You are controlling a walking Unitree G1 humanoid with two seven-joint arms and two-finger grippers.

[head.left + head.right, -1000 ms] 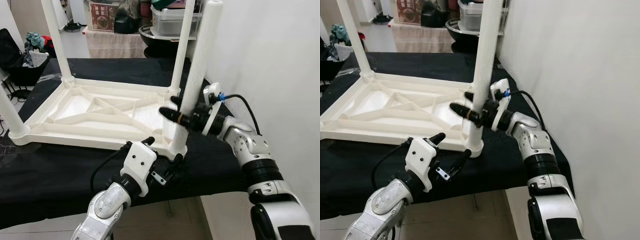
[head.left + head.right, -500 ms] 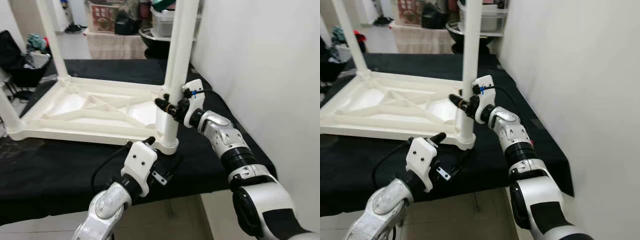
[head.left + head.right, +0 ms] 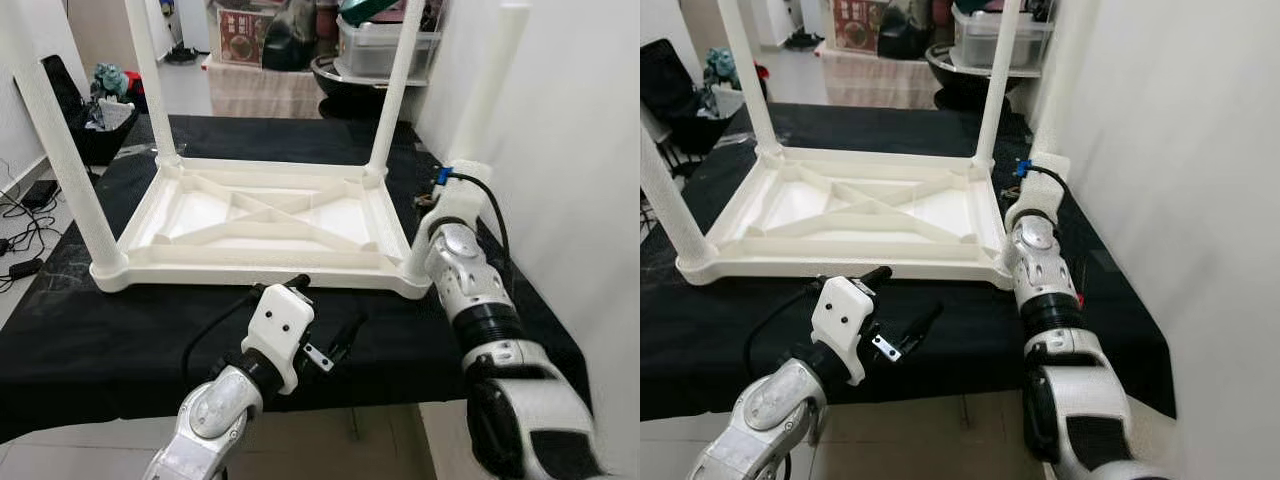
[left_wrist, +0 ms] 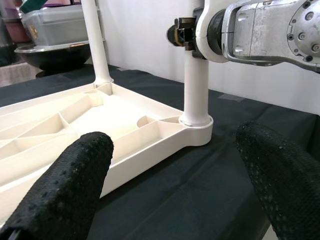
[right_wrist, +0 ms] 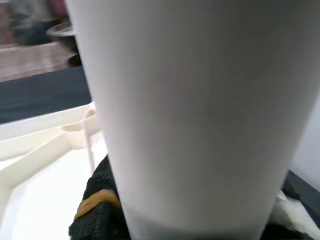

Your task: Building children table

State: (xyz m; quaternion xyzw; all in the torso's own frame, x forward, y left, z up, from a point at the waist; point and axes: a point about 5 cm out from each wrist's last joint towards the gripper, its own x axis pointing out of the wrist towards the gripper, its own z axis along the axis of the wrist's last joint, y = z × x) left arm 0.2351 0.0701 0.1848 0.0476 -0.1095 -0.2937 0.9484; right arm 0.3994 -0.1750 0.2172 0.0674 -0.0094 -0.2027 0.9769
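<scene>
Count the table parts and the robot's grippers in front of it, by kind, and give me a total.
White table legs standing in the corners: 4, the right gripper on the near right leg
Upside-down white tabletop: 1
Grippers: 2, the left gripper open over the black cloth
Total: 7

The right gripper's fingertips are hidden behind the near-right table leg, so whether they press on it cannot be told; the right wrist view has that leg blurred and cut off at the top and bottom edges, with one black finger half covered beside it. All four legs run past the top edge above the upturned tabletop. The left gripper, in front of the tabletop, shows its fingertips small and dark against the black cloth.
</scene>
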